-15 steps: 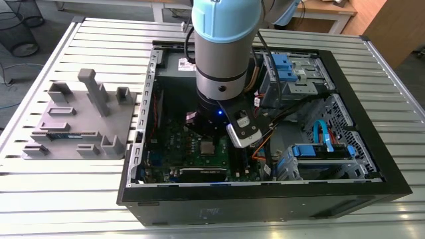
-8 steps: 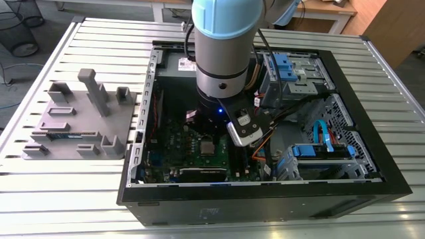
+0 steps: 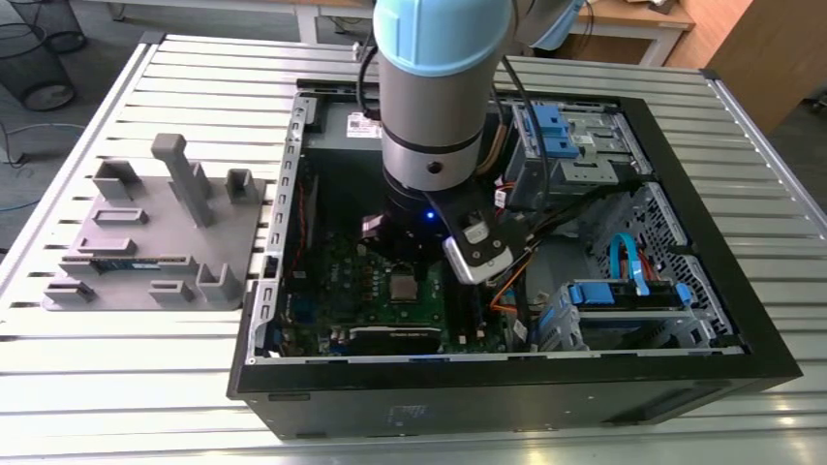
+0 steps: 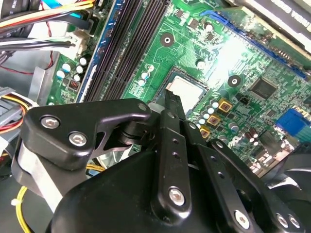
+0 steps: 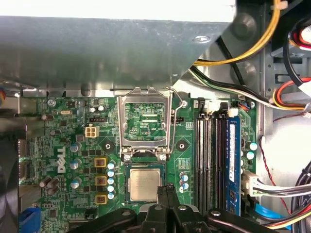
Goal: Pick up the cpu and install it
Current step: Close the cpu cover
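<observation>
cpu (image 5: pixel 144 185) lies flat in the motherboard (image 5: pixel 68 160) socket. Your gripper (image 5: pixel 166 189) hangs over its edge on the memory slots (image 5: pixel 209 155) side, fingertips pressed together, pinching nothing; contact unclear. The hinged retention frame (image 5: pixel 146 124) stands open just beside the cpu, all inside the open PC case (image 3: pixel 517 392).
</observation>
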